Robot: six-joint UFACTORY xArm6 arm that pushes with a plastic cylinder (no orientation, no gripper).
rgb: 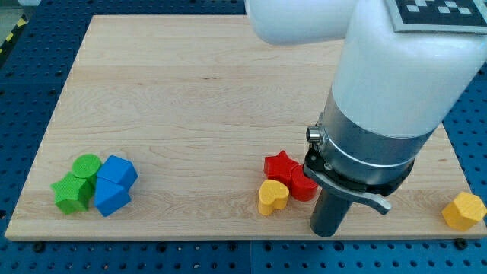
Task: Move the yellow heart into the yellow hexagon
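Pale wooden board (213,99), blue surround (23,91).

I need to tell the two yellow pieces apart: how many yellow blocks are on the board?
2: the yellow heart at bottom centre, touching the red blocks; the yellow hexagon at the bottom right corner. The arm could hide more.

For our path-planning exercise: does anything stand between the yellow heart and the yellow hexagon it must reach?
Yes. The arm's own dark rod stands on the board just to the view's right of the yellow heart, on the straight line toward the yellow hexagon at the view's far right. No other block lies on that line.
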